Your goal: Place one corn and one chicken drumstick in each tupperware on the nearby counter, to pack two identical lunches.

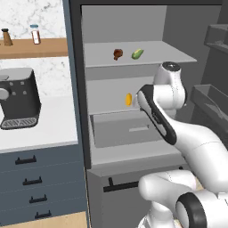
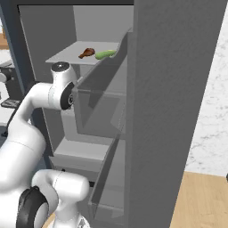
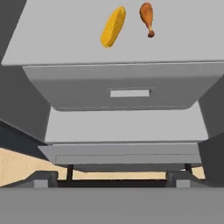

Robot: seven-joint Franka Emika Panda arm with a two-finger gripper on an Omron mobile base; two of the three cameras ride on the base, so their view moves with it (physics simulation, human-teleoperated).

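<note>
Presently, stock of the open fridge [image 1: 84, 133]. Upper shelf [image 1: 156, 55]: one dark reddish-brown drumstick [image 1: 118, 54] and, just beside it, one green-husked corn [image 1: 137, 54]. Middle shelf [image 3: 65, 43]: one bare yellow corn [image 3: 113, 26], with one orange-brown drumstick [image 3: 148, 18] close alongside, bone end towards the shelf's front edge. Below: a closed grey drawer [image 3: 129, 92].

Arm reaches into the fridge at middle-shelf level. Gripper: jaws spread wide, nothing held; the hand view looks down over the drawer front, well short of the food.

Step in hand, by judgement: the first pick, none of the four items collected. Next move calls for advancing over the middle shelf, straddling the bare corn across its narrow width, closing, then carrying it to a tupperware on the counter [image 1: 53, 129].
</note>
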